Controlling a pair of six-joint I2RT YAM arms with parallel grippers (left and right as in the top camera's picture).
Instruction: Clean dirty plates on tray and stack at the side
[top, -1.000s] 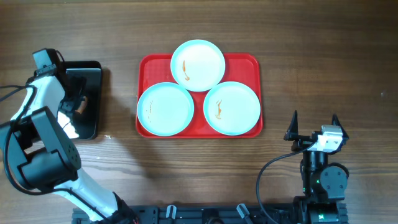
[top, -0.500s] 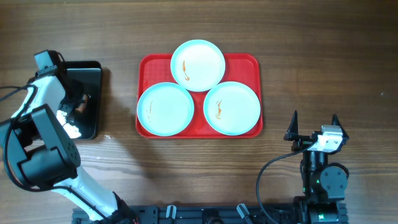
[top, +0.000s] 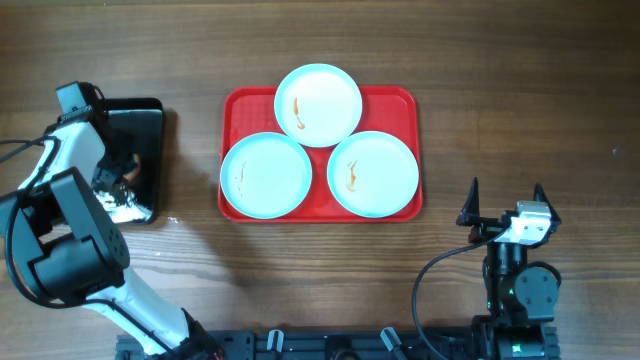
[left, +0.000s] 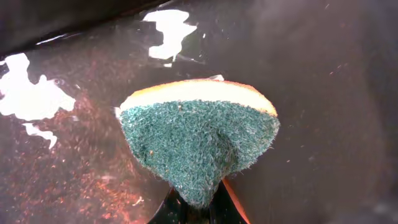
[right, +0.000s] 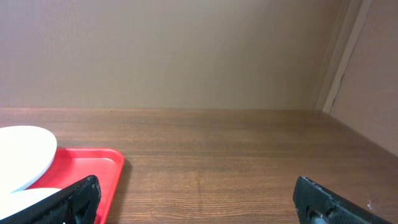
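Three pale round plates lie on the red tray: one at the back, one front left, one front right. Each has a small orange-brown smear. My left gripper hangs over the black tray, left of the red tray. In the left wrist view it is shut on a sponge, green scouring side up with a yellow layer behind, pinched into a fold. My right gripper stands open near the front right, holding nothing, its jaws wide apart over bare wood.
The black tray's floor is wet and glossy, with reddish specks at the left. In the right wrist view the red tray's corner and a plate's edge sit at the left. A wall closes off the far side of the table.
My left gripper has closed on the sponge in the black tray. The right arm and the plates have not moved.
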